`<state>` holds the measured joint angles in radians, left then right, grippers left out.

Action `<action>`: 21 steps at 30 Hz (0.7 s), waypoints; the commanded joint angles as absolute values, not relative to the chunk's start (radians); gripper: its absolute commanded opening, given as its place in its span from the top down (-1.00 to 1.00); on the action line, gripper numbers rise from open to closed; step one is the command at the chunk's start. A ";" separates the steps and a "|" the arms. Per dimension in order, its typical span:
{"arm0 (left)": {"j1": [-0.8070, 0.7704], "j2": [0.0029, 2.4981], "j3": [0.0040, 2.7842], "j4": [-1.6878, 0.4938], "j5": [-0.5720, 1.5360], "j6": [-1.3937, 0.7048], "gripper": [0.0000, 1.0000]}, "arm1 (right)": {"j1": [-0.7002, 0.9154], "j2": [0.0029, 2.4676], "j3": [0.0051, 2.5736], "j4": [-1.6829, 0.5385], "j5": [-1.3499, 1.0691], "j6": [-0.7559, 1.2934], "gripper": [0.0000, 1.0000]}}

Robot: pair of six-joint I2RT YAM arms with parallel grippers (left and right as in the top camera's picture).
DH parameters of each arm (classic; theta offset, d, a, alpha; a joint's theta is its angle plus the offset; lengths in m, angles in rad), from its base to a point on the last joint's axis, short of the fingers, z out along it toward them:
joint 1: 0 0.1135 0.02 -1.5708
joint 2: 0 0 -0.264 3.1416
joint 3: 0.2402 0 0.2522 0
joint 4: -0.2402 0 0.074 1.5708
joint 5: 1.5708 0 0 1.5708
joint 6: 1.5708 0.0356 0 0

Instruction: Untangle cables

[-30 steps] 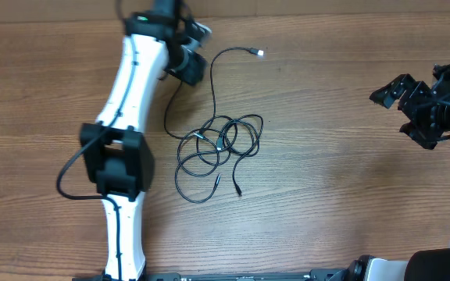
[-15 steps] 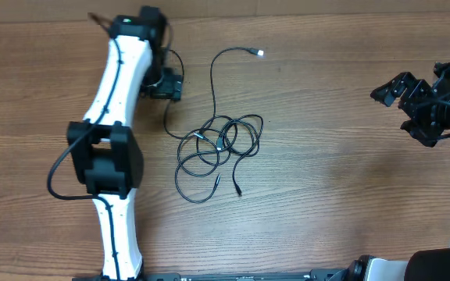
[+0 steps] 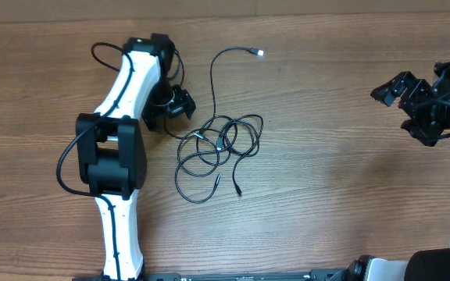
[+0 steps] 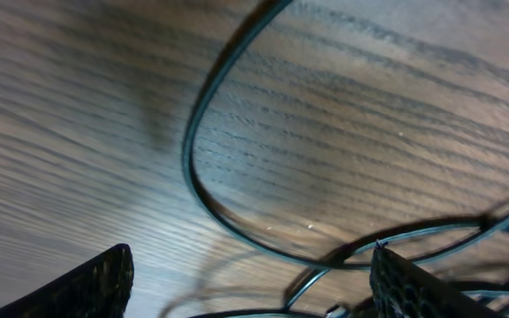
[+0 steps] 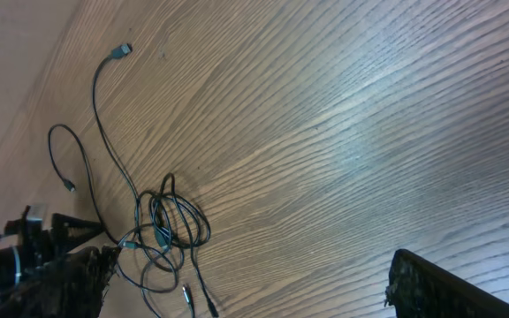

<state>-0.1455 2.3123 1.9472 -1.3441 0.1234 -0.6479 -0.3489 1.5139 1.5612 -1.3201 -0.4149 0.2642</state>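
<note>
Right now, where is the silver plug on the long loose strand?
In the overhead view the silver plug lies on bare wood near the top centre, above the tangle of cables and right of the left claw.

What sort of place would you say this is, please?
Probably a robotics lab bench: the left arm and right arm at a wood-grain table, with tangled cables laid out between them.

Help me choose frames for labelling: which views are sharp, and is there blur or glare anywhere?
Overhead: evenly lit and sharp, the cables crisp against the table. Left wrist: very close, soft focus, wood grain smeared, a dark shadow beside the cables. Right wrist: tilted view, a pale sheen across the wood, the cables small but distinct.
</note>
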 commanded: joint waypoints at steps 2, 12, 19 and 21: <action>-0.174 2.302 1.877 -1.294 0.068 -0.805 -0.72 | -0.346 1.502 1.558 -1.314 -0.420 0.258 -1.00; -0.164 2.302 1.819 -1.241 0.064 -0.846 -0.37 | -0.346 1.502 1.558 -1.312 -0.420 0.258 -1.00; -0.165 2.302 1.794 -1.240 0.051 -0.860 -0.35 | -0.346 1.502 1.558 -1.310 -0.420 0.258 -1.00; -0.165 2.302 1.780 -1.240 0.027 -0.885 -0.35 | -0.346 1.502 1.558 -1.311 -0.420 0.258 -1.00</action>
<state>-0.1696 2.3116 1.8175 -1.2400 0.0776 -0.8360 -0.3489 1.5139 1.5612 -1.3170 -0.4149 0.2638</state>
